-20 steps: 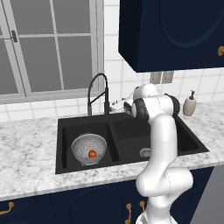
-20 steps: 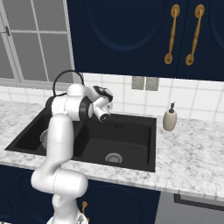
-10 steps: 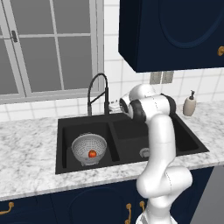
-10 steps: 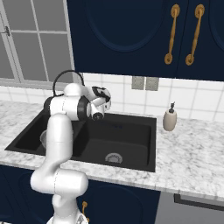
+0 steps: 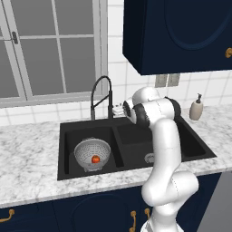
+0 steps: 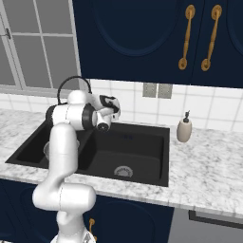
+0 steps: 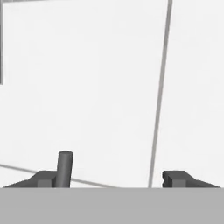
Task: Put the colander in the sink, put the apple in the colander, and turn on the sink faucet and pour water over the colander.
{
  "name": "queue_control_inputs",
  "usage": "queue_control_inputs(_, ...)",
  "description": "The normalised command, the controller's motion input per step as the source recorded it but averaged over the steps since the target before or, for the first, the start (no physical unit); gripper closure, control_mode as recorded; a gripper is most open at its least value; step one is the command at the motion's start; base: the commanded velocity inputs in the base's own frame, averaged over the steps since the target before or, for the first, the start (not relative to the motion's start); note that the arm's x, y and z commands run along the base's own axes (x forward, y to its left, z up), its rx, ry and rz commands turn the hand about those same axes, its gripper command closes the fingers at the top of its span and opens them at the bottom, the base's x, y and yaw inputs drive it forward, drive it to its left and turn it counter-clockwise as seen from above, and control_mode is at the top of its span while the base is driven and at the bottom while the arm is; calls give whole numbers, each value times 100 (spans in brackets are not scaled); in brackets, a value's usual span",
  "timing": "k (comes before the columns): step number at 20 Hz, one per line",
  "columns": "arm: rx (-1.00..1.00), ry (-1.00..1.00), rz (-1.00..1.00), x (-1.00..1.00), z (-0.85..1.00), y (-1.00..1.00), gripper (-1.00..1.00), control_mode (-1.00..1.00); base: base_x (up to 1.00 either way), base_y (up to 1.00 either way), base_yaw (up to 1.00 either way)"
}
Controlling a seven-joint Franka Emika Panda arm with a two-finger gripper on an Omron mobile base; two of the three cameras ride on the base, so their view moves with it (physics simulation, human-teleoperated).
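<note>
Colander (image 5: 92, 154) is sitting in the left basin of the sink (image 5: 136, 136), apple (image 5: 95, 159) lying inside it. Gripper (image 7: 111, 178) is pointing at the white tile wall, jaws standing wide, a thin dark rod (image 7: 64, 168) just beside the left fingertip; gripping nothing.

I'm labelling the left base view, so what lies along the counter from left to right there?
colander holding the apple → sink faucet → gripper → soap dispenser
</note>
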Motion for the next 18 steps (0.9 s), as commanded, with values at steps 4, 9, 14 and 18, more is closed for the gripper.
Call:
queue_control_inputs(4,0,0,-6,27,-14,-4,100,-100,0,0,0)
queue_control_inputs(9,0,0,-3,35,-10,-17,100,-100,0,0,0)
queue_control_inputs(14,0,6,-6,25,-6,-42,100,-100,0,0,0)
queue_control_inputs(18,0,12,-14,15,-6,-53,100,-100,0,0,0)
